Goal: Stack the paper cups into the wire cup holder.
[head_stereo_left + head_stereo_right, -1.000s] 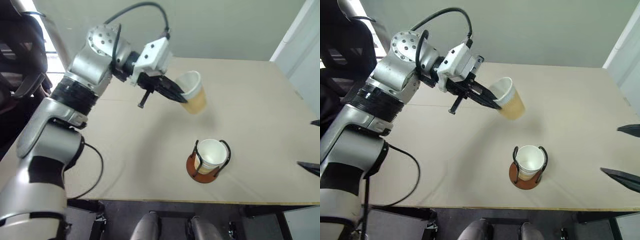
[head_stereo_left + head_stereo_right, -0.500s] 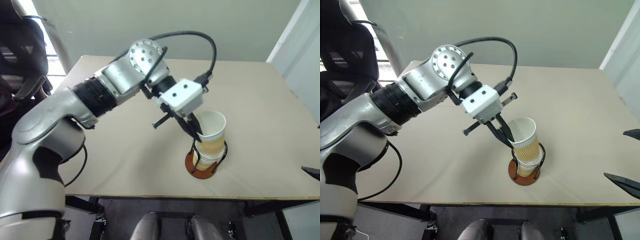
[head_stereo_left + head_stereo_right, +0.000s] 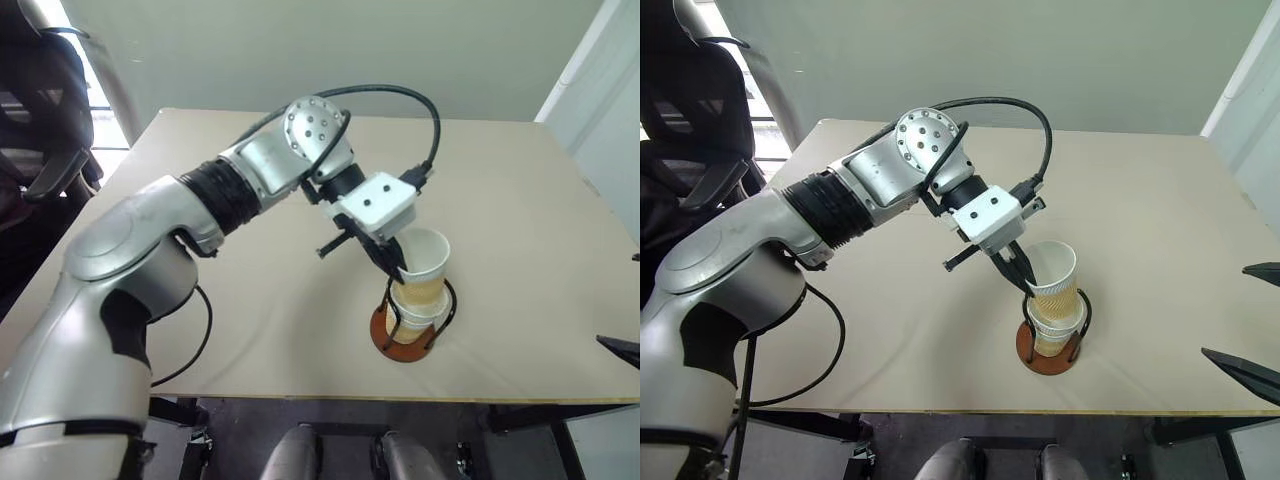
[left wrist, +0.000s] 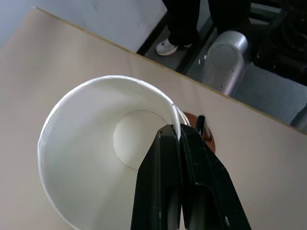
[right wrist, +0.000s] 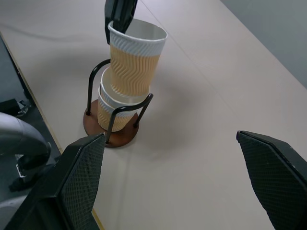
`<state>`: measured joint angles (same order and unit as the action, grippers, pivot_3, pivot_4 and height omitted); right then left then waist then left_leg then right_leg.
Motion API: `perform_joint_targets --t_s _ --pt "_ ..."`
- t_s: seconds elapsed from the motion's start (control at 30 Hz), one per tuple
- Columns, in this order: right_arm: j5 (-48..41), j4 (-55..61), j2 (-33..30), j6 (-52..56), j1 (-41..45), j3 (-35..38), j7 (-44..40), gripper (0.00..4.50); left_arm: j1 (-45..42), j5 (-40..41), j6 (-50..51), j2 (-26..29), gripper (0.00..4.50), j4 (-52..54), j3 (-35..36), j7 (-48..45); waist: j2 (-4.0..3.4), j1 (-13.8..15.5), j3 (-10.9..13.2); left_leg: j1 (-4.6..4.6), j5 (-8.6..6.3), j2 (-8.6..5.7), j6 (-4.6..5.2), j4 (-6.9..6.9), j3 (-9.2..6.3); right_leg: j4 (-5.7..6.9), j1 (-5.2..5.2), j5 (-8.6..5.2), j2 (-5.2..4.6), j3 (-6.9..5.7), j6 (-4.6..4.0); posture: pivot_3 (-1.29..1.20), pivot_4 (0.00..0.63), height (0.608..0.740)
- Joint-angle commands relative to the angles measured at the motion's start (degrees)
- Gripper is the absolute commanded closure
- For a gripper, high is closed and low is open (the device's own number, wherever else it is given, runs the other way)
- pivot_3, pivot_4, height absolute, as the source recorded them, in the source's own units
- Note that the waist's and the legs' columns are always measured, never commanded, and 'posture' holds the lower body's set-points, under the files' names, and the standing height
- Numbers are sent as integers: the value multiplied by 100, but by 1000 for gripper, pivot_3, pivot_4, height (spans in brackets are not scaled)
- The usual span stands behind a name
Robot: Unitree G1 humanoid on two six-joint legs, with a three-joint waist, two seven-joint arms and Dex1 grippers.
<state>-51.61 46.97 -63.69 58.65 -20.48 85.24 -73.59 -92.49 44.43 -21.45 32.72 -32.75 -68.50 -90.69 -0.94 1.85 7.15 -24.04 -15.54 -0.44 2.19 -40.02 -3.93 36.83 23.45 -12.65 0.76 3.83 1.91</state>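
At the table's near edge stands the wire cup holder, a reddish-brown disc with black wire loops, with two nested paper cups seated in it. A third tan-walled paper cup sits partly nested in those, tilted a little and rising above the loops. My left gripper is shut on this upper cup's near rim, one finger inside and one outside. My right gripper hangs open and empty to the right of the holder, well apart from it.
The tan table stretches wide around the holder. A black chair stands off its left side. A person's dark legs and a shoe show past the table's edge. A white panel rises at the right.
My left gripper carried the cup from over the far middle of the table down to the holder. The cup now sits lower in the seated cups. The right gripper stayed put.
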Motion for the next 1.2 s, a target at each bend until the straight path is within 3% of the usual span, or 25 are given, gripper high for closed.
perform_joint_targets --t_s 0.03,0.17,0.27,0.53,0.63,0.7,0.8,1.0,1.07,1.2 --pt "-70 -4 -17 -22 -11 250 99 0 -131 144 -15 67 4479 153 74 -181 0 0 0 0 -1 0 0 0 0 0 0 -1 0 0 0 0 150 740" --pt "-83 -20 -37 -45 -13 220 141 0 -109 187 53 90 4479 228 61 -181 0 1 0 1 -1 0 0 0 0 0 -2 -5 0 0 -3 0 150 740" --pt "-104 -18 -46 -54 -4 187 179 0 -73 217 94 124 3839 356 73 -181 0 0 0 1 0 0 -1 -1 0 0 -1 -8 0 0 -8 0 150 740" --pt "-103 -54 -78 -108 28 92 216 0 20 -67 15 -80 1003 108 301 -181 0 2 0 2 2 0 0 -3 0 1 -4 -23 0 0 -33 0 150 740" --pt "-74 -126 -93 -205 59 -52 225 0 88 -153 180 -332 30 -215 850 -181 0 5 0 2 2 0 0 -2 0 2 -4 -22 1 0 -32 0 150 740" --pt "20 -233 -112 -359 92 -308 240 0 151 -227 493 -445 30 -477 1378 -181 2 7 1 0 2 -1 0 -3 -1 1 -3 -19 1 0 -24 0 150 740" --pt "238 -549 -170 -717 202 -889 282 0 437 -412 1166 -175 30 -593 2164 -181 -5 -21 -2 0 2 -1 1 -3 2 -4 -4 -4 1 0 5 0 150 740" --pt "1230 -2105 -243 -1919 250 -2092 -83 0 2015 -380 3064 1801 30 745 3999 167 -30 -212 -13 11 23 15 -32 10 3 -1 16 -5 25 5 4 0 150 740" --pt "1440 -2592 -362 -2231 385 -2425 -173 0 2663 -390 3553 2215 30 1163 4659 845 -31 -192 -14 6 64 17 -81 12 -3 -1 20 -9 29 2 7 0 150 740" --pt "1536 -3202 -576 -2563 967 -3039 -194 0 4143 -516 4267 2786 30 1988 5867 2107 -37 -81 -15 5 73 9 -78 15 -14 -4 10 -11 19 6 5 0 150 740"
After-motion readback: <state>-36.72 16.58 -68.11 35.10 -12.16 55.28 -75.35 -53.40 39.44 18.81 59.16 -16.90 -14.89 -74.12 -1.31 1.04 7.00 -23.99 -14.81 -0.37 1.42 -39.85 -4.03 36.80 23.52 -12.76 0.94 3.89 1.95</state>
